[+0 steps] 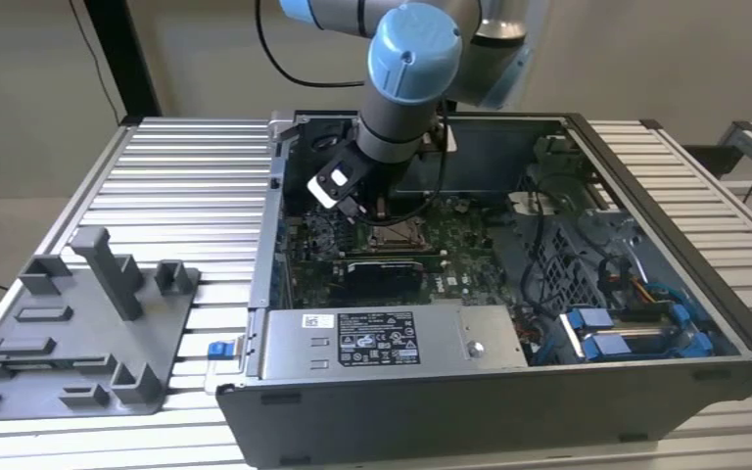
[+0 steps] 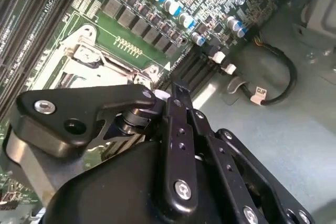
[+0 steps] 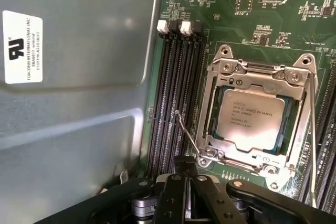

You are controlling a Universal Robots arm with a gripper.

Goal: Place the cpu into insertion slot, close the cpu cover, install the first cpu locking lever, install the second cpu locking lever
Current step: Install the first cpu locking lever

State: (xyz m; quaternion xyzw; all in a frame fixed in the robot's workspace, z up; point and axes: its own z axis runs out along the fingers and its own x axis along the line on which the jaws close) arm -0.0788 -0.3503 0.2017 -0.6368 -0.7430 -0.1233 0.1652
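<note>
Your hand (image 3: 186,167), closed and empty, hovers just beside the unlatched lever (image 3: 187,132). The cpu (image 3: 251,119) lies under the shut cover (image 3: 260,75). A skewed push could slip off that thin wire onto the memory slots (image 3: 170,103).

A: Where's your cpu (image 3: 258,119)?
B: In the insertion slot (image 3: 231,162), cpu cover (image 3: 262,77) lying over its edges, memory slots (image 3: 173,103) just beside.
A: And the case (image 1: 481,411)?
B: On your surface (image 1: 180,186), fixture tray (image 1: 75,343) at the exterior view's left.
</note>
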